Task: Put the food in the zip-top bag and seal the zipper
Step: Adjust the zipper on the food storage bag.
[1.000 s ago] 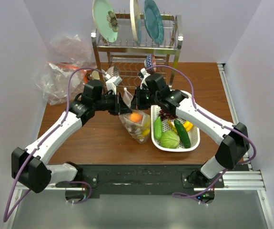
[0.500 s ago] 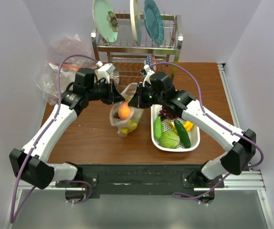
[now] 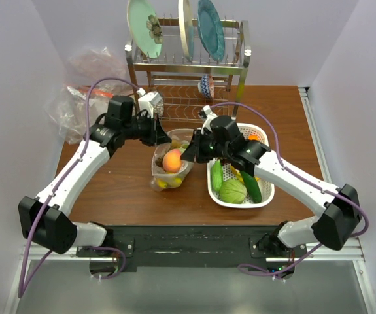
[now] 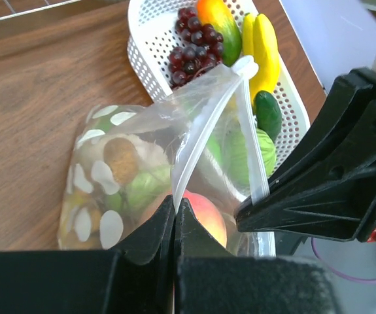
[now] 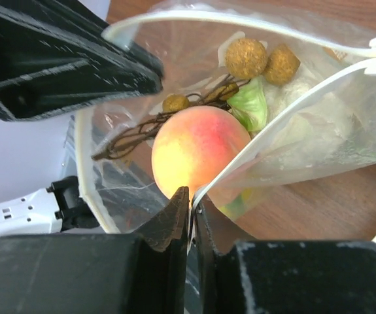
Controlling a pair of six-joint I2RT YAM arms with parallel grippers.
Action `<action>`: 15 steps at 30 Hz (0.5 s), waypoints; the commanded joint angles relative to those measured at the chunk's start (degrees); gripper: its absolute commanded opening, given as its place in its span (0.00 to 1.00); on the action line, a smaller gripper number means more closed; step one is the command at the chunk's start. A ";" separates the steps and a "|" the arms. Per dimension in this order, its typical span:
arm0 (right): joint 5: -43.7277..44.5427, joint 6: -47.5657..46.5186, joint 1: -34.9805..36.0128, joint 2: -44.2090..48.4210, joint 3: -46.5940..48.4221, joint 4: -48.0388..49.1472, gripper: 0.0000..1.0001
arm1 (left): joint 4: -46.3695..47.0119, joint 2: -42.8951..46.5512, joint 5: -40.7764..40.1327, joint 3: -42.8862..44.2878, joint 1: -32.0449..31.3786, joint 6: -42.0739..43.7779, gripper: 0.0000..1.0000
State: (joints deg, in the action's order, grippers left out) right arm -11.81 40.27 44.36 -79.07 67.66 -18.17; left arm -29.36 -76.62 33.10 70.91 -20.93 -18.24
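The zip-top bag (image 3: 165, 171) sits left of centre in the top view and hangs from my grippers above the table (image 3: 129, 196), with a peach (image 3: 172, 160) showing inside. A second ago it hung further right, close against the white basket (image 3: 269, 190). I have swung it left since then, and the food is riding along without spilling.

My left gripper (image 3: 162, 138) is clamped tight on one lip at the zipper (image 4: 204, 127), and my right gripper (image 3: 189, 150) is starting to loosen on the other, so the mouth gapes. I judge sealing is the step left.

In the bag I see one peach, several brown balls, one green piece, some dark twigs and some yellow pieces. The basket holds one grape bunch (image 4: 191, 55), two long green pieces and one cabbage (image 3: 233, 191).
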 commanded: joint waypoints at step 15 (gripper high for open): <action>2.06 1.92 0.38 3.83 1.33 6.58 0.00 | 8.18 -0.46 8.29 -4.56 -5.97 2.16 0.00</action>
State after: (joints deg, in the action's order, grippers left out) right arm -11.22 41.23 44.36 -78.22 67.02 -15.97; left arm -22.46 -78.11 37.89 64.82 -24.95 -17.56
